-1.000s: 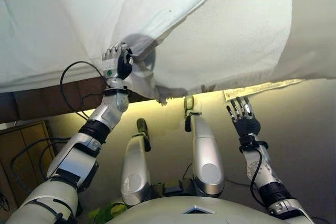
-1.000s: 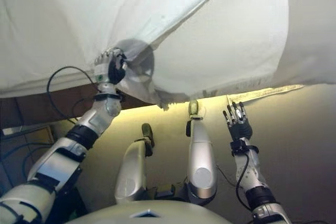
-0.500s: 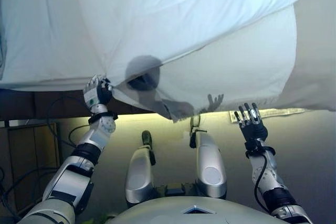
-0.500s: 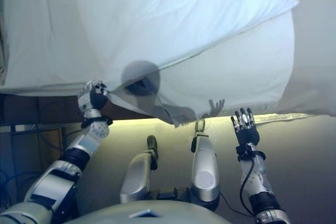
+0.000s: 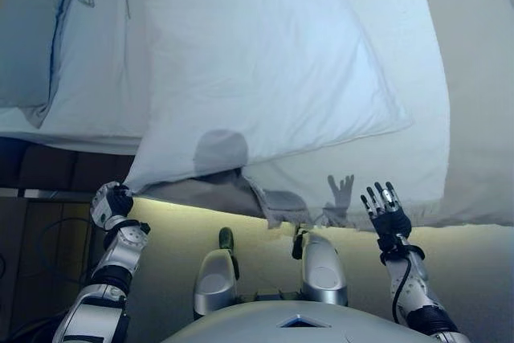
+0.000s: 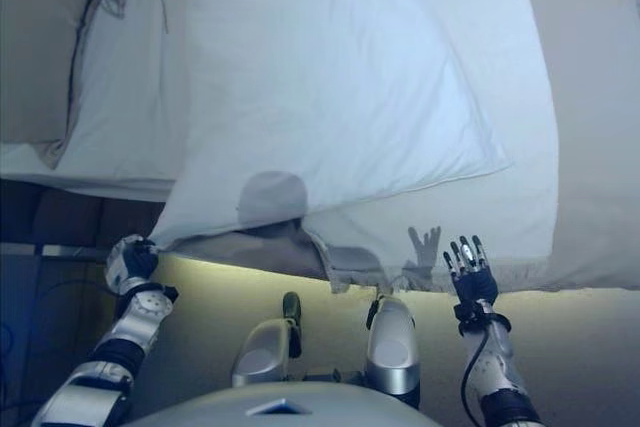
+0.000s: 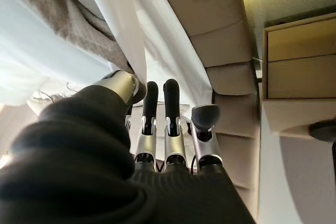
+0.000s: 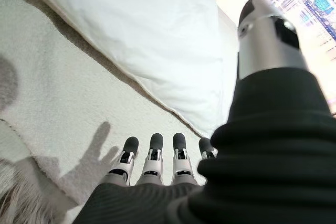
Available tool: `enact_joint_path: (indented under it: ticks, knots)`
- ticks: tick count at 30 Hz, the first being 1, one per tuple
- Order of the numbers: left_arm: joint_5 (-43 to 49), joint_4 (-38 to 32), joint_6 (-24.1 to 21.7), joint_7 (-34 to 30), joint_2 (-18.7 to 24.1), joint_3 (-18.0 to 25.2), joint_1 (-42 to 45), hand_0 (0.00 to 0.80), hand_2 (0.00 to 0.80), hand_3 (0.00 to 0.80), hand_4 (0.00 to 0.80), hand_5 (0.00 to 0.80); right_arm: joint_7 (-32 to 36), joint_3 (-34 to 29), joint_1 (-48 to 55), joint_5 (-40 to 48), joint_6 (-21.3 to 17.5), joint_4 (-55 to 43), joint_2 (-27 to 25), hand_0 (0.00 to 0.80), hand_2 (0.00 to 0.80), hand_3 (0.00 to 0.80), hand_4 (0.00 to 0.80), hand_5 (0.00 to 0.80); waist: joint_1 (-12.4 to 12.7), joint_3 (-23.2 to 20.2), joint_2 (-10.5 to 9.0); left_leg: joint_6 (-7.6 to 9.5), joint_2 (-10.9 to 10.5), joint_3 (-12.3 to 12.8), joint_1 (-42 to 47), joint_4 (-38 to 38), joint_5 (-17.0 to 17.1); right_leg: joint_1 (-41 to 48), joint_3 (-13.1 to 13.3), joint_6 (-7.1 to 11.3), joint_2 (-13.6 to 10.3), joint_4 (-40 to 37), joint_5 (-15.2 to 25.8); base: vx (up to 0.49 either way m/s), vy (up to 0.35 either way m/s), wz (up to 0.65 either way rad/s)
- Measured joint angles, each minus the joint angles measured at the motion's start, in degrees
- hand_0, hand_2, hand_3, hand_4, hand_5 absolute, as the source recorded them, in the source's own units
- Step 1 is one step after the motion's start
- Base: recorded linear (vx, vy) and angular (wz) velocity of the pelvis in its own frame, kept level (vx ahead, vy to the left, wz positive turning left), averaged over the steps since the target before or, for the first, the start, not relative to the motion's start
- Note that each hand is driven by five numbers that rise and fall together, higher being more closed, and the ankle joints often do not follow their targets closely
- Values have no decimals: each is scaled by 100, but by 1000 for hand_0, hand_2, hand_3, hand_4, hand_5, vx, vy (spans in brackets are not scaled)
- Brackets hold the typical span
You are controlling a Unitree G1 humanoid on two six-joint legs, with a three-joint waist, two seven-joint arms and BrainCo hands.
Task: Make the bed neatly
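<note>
Text on white duvet [image 5: 265,62]: none legible.
Text on bed frame [image 7: 210,40]: none legible.
Labels, numbers, signs elsewhere: none readable.
Colourful pattern past the bed's edge, right wrist view: too blurred to read.

wooden cabinet [image 7: 296,56], pale floor [image 5: 474,271]

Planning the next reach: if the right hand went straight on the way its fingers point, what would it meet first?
Probably the hanging edge of the white blanket, just past the right hand; depth is hard to judge.
</note>
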Motion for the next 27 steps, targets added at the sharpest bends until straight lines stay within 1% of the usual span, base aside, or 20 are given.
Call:
enact_joint_path:
  ticks: [4,6,8,10,12,14,16,18,20,22,24,26,27]
  knots:
    - [-123,54,-154,-527,81,24,-53,0,0,0,0,0,-19,-2,39,1,0,21,-2,0,0,0,0,0,107,-90,94,1,-1,-13,-2,1,7,-1,-19,1,0,-18,0,-7,-19,2]
    - [-235,52,-330,-786,155,-37,-15,0,0,0,0,0,-35,-7,48,1,3,34,-8,0,0,0,0,0,125,-170,152,14,-5,-10,-40,-18,0,-2,-19,40,5,-68,-6,0,0,0]
    - [-270,-16,-535,-964,234,-225,31,0,0,0,0,0,-41,-48,39,-2,18,30,-4,0,0,0,0,0,117,-206,199,30,-9,-3,-88,-9,3,-9,-20,58,3,-95,13,-23,-44,6]
    - [-294,-156,-818,-1243,236,-329,48,0,0,0,0,0,-49,-110,57,-1,39,34,-2,0,0,0,0,0,116,-207,190,35,-18,4,-96,-6,8,-15,-14,68,-2,-103,26,-14,-53,3]
    - [-278,-467,-1026,-1427,242,-589,59,0,0,0,0,0,-59,-163,78,-1,51,34,5,0,0,0,0,0,109,-202,152,35,-24,13,-101,1,7,-35,-2,71,-7,-101,27,0,-39,-3]
    - [-219,-813,-1256,-1488,281,-875,43,0,0,0,0,0,-91,-175,49,-2,87,31,12,0,0,0,0,0,111,-195,75,35,-31,84,-121,18,10,-143,71,61,-6,-89,42,-9,-35,-16]
    - [-211,-1076,-1363,-1481,277,-1076,-56,0,0,0,0,0,-133,-174,35,-2,102,29,31,0,0,0,0,0,98,-186,14,13,-29,156,-191,71,22,-235,164,60,12,-91,92,-55,-52,-20]
    - [-91,-1207,-1422,-1406,278,-1171,-300,0,0,0,0,0,-155,-168,13,-2,115,29,57,0,0,0,0,0,72,-135,-68,13,-40,187,-299,122,24,-353,209,55,15,-86,134,-96,-69,-12]
    - [210,-1257,-1405,-1157,391,-1403,-691,0,0,0,0,0,-171,-78,-100,2,123,32,55,0,0,0,0,0,-13,1,-174,14,-40,222,-456,263,16,-484,273,44,16,-48,168,-127,-78,-12]
    - [661,-1359,-1387,-888,547,-1702,-1222,0,0,0,0,0,-170,16,-284,6,119,16,72,0,0,0,0,0,-52,241,-299,13,-43,280,-687,458,-5,-708,348,20,18,33,229,-156,-65,-14]
    - [1150,-1435,-1271,-596,648,-2006,-1851,0,0,0,0,0,-200,70,-506,11,114,10,90,0,0,0,0,0,-64,541,-379,18,-51,302,-993,699,-26,-956,458,15,43,54,340,-138,-24,-14]
    - [1541,-1434,-1113,-298,714,-2214,-2296,0,0,0,0,0,-297,130,-691,22,109,-44,90,0,0,0,0,0,-191,780,-420,67,-62,332,-1261,903,-72,-1170,590,27,57,13,434,-137,-5,-14]
    - [1665,-1432,-1051,-182,735,-2239,-2431,0,0,0,0,0,-332,170,-786,25,109,-45,92,0,0,0,0,0,-247,895,-430,75,-66,352,-1362,974,-76,-1243,612,42,63,-33,458,-147,6,-22]
